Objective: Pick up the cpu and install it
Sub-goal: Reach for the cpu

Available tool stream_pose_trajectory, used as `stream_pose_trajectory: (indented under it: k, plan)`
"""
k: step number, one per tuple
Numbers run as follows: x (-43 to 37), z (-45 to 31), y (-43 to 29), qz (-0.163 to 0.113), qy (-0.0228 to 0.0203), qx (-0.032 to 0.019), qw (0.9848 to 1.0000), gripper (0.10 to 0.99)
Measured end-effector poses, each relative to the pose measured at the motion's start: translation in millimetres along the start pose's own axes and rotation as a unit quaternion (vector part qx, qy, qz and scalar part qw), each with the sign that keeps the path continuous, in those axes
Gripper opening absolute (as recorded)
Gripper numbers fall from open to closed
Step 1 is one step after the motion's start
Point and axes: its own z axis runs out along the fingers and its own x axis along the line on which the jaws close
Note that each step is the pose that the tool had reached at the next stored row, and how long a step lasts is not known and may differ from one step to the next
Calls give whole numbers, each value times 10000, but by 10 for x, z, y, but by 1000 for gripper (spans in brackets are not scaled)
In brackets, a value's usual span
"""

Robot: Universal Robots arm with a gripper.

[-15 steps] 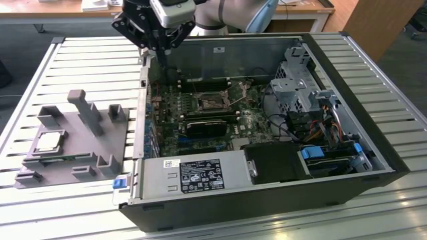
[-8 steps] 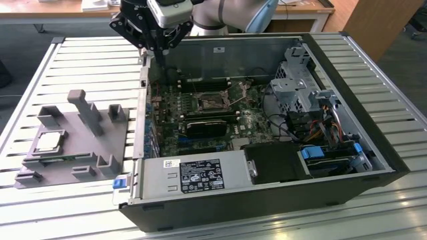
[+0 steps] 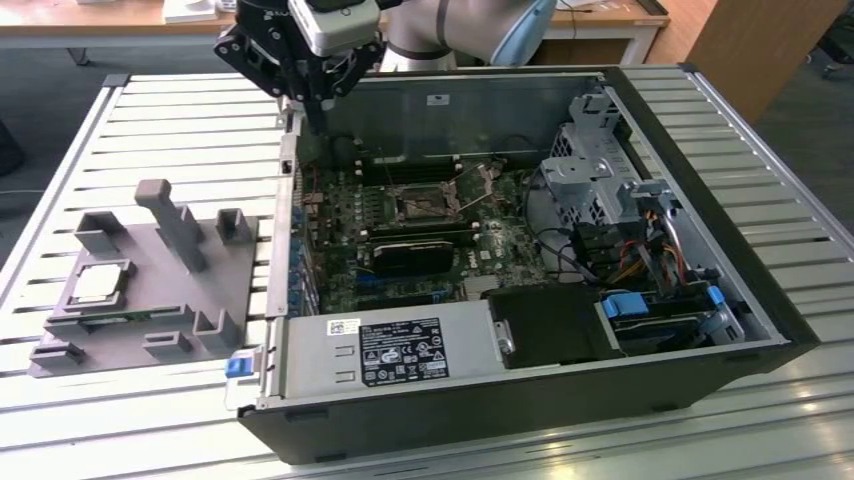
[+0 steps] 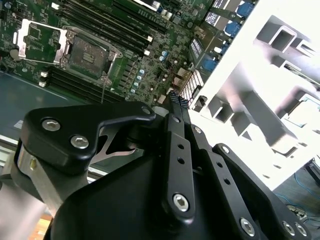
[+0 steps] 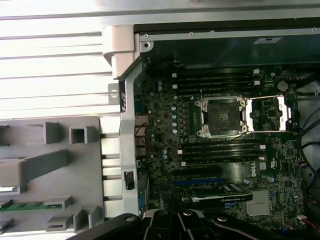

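Note:
The cpu [image 3: 100, 283], a flat silvery square with a pale rim, lies in a recess of the grey plastic tray [image 3: 214, 300] at the exterior view's left. My gripper [image 3: 318, 122] hangs over the case's far left corner, well away from the cpu, between tray and motherboard. In the second wrist view the gripper [image 4: 177, 101] has its black fingers pressed together, shut, with nothing held. The black socket [image 3: 424, 203] on the motherboard stands with its metal frame flipped open; it shows in both wrist views as socket [image 5: 222, 116] and socket [image 4: 87, 55].
The open computer case [image 3: 694, 330] lies on a slatted white table [image 3: 160, 120]. Inside are a drive cage [image 3: 601, 170], bundled cables [image 3: 641, 250] and a power supply [image 3: 387, 350]. The tray carries upright posts [image 3: 171, 222]. The case wall [image 3: 284, 230] stands between tray and motherboard.

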Motion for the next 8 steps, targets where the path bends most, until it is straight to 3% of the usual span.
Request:
stream_pose_trajectory:
  k: [8]
  plan:
    - [25, 0, -2, 0, 0, 0, 10000, 106]
